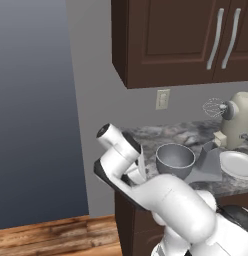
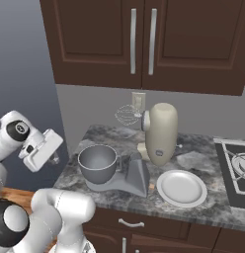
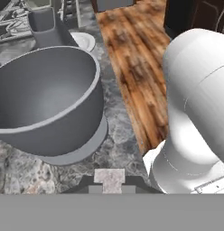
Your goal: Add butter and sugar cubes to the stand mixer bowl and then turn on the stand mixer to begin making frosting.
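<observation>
So far, as I judge it, nothing is in the round, deep, grey metal bowl [image 3: 46, 94]: from the hand camera its inside looks bare, no butter and no sugar cubes. It sits on the flat grey base [image 2: 132, 180] of the stand mixer, whose rounded cream-beige head [image 2: 161, 132] is tipped up with the wire whisk [image 2: 127, 114] hanging clear above and behind the bowl. Both ingredients remain to be added and the mixer is not yet switched on, I reckon.

My hand [image 2: 54, 157] is clenched with a small pale cube between its tips, as best I can tell. It hangs off the left end of the bench, just beside the bowl and a little above its rim. I cannot make out a small yellow block anywhere; a pale cube-like thing [image 1: 220, 138] sits at the foot of the mixer, too small for me to name.

A flat white plate [image 2: 181, 188] lies to the right of the mixer base, near the bench's front edge. The bench [image 2: 203, 212] is mottled grey stone over dark brown cabinets, with matching wall cupboards [image 2: 144, 39] above, a wall socket [image 1: 162, 98] behind, a hob [image 2: 235, 168] at the far right and wooden plank flooring [image 1: 46, 237] below.
</observation>
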